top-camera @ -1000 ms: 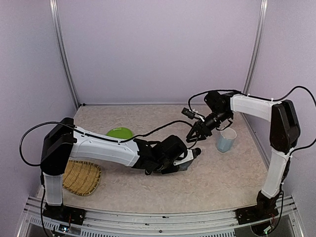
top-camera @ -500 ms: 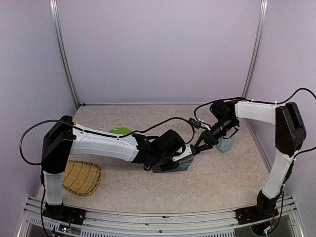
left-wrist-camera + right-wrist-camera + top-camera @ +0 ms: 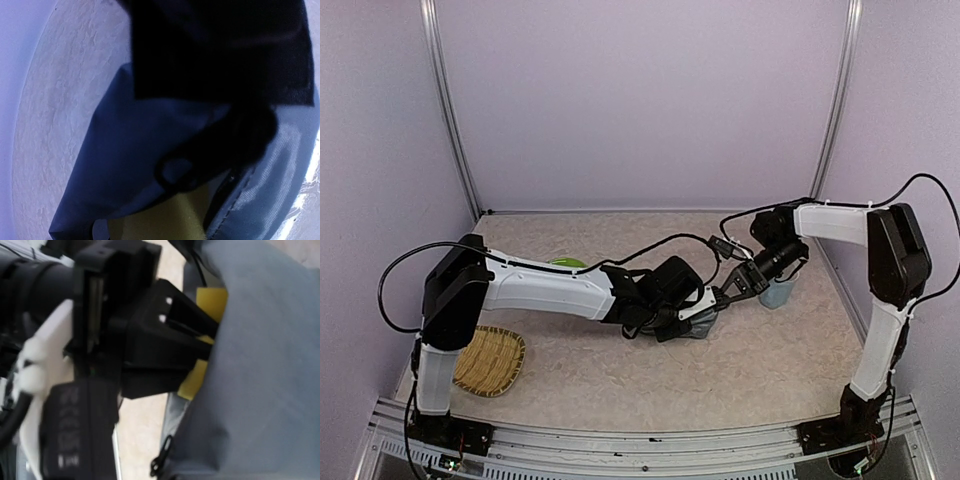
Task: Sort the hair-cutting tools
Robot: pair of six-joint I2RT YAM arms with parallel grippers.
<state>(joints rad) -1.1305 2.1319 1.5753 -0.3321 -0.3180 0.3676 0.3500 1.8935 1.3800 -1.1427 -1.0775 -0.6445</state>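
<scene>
Since no clipper, scissors or guard shows in any view, I cannot tell where the tools lie; they may be hidden inside the pouch (image 3: 260,365) at mid-table. Soft and limp, the pouch will sag and fold unless taken by its zip edge. The sponge (image 3: 212,302) in its mouth is squashy and gives under a pinch. By my judgement the clipper would be the heaviest tool, stiff and smooth, best taken across its body. The scissors would be thin and slippery, best taken at the handles, and the guard light and easily dropped. The left arm (image 3: 550,290) stretches low from the near left to the middle, and the left gripper (image 3: 698,318) seems clamped on the pouch edge, holding it open. The right arm (image 3: 835,222) bends down from the far right, with the right gripper (image 3: 728,292) at the mouth by the sponge; whether its fingers are spread or closed I cannot tell
</scene>
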